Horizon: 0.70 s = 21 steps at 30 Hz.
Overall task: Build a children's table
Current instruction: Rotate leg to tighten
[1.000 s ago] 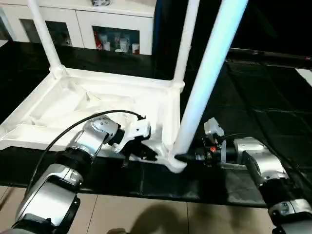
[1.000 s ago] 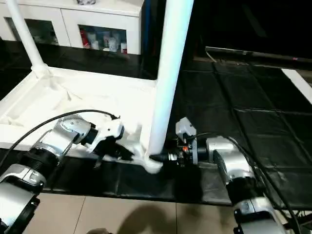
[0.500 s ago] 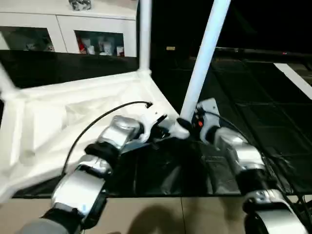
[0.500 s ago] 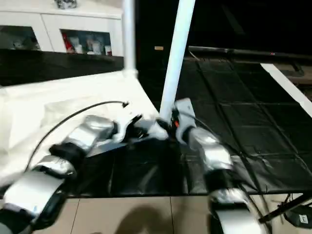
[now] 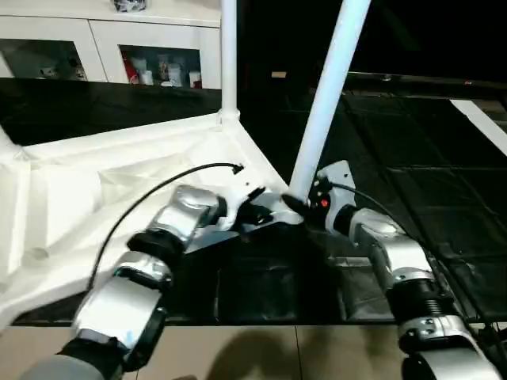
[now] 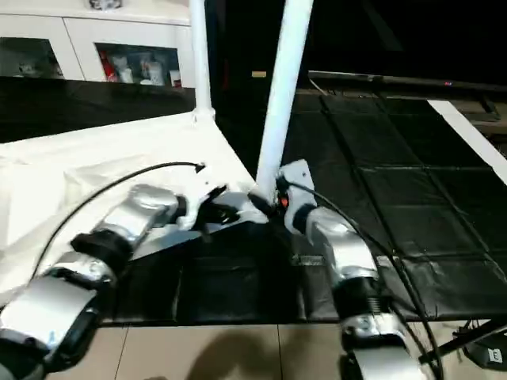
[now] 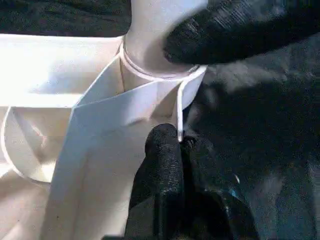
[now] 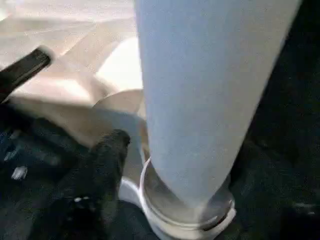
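Table: the white plastic table top (image 5: 95, 182) lies upside down on the black mat (image 5: 412, 158).
Legs: I see three white round legs standing in corners; the near one (image 5: 325, 95) is in its socket (a fourth may be left).
My left gripper (image 7: 170, 150): shut on the top's rim.
My right gripper (image 5: 299, 204): at the near leg's bottom; I cannot tell how wide.

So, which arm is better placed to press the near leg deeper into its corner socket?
Probably the right: the right claw sits at the base of the near leg. The left claw is shut on the tabletop rim, turning it.
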Available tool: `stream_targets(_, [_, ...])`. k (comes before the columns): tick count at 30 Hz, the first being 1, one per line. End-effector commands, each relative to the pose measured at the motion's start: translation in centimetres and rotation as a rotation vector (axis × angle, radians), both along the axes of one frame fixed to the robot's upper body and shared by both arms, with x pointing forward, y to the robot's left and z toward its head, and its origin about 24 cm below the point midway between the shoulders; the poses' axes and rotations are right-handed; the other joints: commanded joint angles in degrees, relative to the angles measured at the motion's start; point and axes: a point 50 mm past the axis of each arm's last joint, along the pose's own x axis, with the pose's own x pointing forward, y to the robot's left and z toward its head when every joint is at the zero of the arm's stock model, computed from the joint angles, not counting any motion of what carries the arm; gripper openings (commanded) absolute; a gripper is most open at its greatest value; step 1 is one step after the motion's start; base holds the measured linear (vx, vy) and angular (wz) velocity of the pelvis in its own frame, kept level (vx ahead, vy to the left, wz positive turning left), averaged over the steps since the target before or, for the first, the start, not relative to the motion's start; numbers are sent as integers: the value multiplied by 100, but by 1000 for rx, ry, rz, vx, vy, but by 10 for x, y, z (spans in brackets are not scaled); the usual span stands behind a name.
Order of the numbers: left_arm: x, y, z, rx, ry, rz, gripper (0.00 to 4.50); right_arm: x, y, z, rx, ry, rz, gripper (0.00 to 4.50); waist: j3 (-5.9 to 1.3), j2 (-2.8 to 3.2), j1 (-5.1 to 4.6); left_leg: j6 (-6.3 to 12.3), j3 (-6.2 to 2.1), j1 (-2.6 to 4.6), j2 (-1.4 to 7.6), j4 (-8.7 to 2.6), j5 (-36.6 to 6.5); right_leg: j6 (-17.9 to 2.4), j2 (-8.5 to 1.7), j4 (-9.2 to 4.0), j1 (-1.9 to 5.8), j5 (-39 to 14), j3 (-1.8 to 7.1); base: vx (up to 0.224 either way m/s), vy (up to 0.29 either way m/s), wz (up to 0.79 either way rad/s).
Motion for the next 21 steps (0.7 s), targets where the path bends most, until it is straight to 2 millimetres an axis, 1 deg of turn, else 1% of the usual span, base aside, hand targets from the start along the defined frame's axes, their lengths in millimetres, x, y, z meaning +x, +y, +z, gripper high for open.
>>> stream_targets(1, [-2, -7, 10, -12, -34, -107, 0, -10, 4, -9, 1, 56, 137, 355, -355, 1, 34, 383, -220, 26, 433, -364, -763, -780, -736, -489, 310, -1682, 472, 0, 0, 0])
stream_targets(3, [-4, -2, 10, -4, -33, -153, 0, -13, -5, -6, -3, 60, 192, 366, -361, 5, 75, 398, -212, 36, 467, -359, -744, -802, -733, -468, 299, -1543, 474, 0, 0, 0])
stream_targets(4, [-4, 1, 10, 5, -28, -166, 0, -14, -9, -5, -10, 56, 220, 375, -367, -14, 83, 407, -204, 39, 472, -355, -723, -821, -726, -454, 294, -1480, 474, 0, 0, 0])
stream_targets(5, [-7, 7, 11, 25, -22, -218, 0, -16, -21, -2, -38, 49, 287, 390, -384, -34, 127, 432, -206, 10, 475, -341, -590, -851, -741, -410, 307, -1318, 465, 0, 0, 0])
stream_targets(6, [-8, 8, 11, 29, -17, -233, 0, -17, -25, -1, -45, 47, 306, 390, -373, -38, 151, 457, -193, 5, 481, -337, -549, -870, -726, -399, 293, -1242, 469, 0, 0, 0])
stream_targets(7, [-10, 11, 11, 35, -12, -270, 0, -18, -31, 1, -55, 49, 344, 390, -378, -30, 170, 469, -189, 4, 475, -327, -576, -873, -735, -394, 293, -1243, 464, 0, 0, 0])
stream_targets(8, [-11, 13, 11, 38, -9, -298, 0, -19, -35, 2, -59, 47, 372, 390, -380, -45, 184, 481, -190, -3, 475, -323, -581, -858, -740, -398, 299, -1259, 466, 0, 0, 0])
stream_targets(9, [-12, 14, 12, 39, -9, -317, 0, -20, -38, 3, -62, 46, 392, 390, -382, -44, 199, 495, -188, -16, 480, -321, -540, -858, -738, -382, 302, -1200, 464, 0, 0, 0])
stream_targets(10, [-14, 14, 12, 40, -3, -335, 0, -20, -40, 4, -62, 42, 407, 390, -381, -42, 204, 492, -190, -16, 483, -321, -520, -862, -735, -375, 296, -1173, 462, 0, 0, 0])
stream_targets(11, [-15, 15, 12, 41, 5, -357, 0, -20, -42, 6, -58, 39, 417, 390, -379, -46, 212, 490, -187, 1, 487, -324, -524, -877, -732, -380, 286, -1188, 460, 0, 0, 0])
stream_targets(12, [-17, 16, 12, 44, 15, -385, 0, -20, -44, 8, -46, 34, 434, 390, -383, -54, 233, 486, -189, -9, 483, -319, -526, -877, -736, -375, 292, -1229, 458, 0, 0, 0])
stream_targets(13, [-18, 17, 12, 47, 22, -403, 0, -20, -45, 10, -37, 32, 446, 390, -379, -55, 233, 492, -187, -14, 482, -319, -541, -875, -741, -381, 292, -1256, 457, 0, 0, 0])
stream_targets(15, [-23, 17, 12, 72, 34, -478, 0, -19, -46, 14, -33, 1, 495, 390, -376, -39, 254, 485, -186, -11, 481, -316, -581, -842, -744, -401, 283, -1389, 456, 0, 0, 0])
stream_targets(16, [-23, 17, 12, 72, 34, -478, 0, -19, -46, 14, -33, 1, 495, 390, -380, -41, 265, 464, -189, -6, 488, -316, -595, -833, -751, -400, 280, -1425, 456, 0, 0, 0])
stream_targets(18, [-26, 17, 11, 82, 39, -520, 0, -20, -44, 14, -1, 15, 528, 390, -378, -13, 298, 421, -184, 17, 487, -323, -621, -855, -722, -407, 258, -1450, 453, 0, 0, 0])
stream_targets(20, [-28, 16, 10, 89, 44, -546, 0, -22, -41, 13, 27, 29, 575, 390, -375, -17, 313, 412, -186, 21, 495, -327, -681, -877, -726, -408, 264, -1457, 455, 0, 0, 0])
stream_targets(21, [-29, 15, 10, 93, 45, -557, 0, -23, -40, 13, 36, 36, 593, 365, -379, -4, 320, 409, -191, 25, 501, -330, -684, -878, -733, -408, 267, -1459, 453, 0, 0, 0])
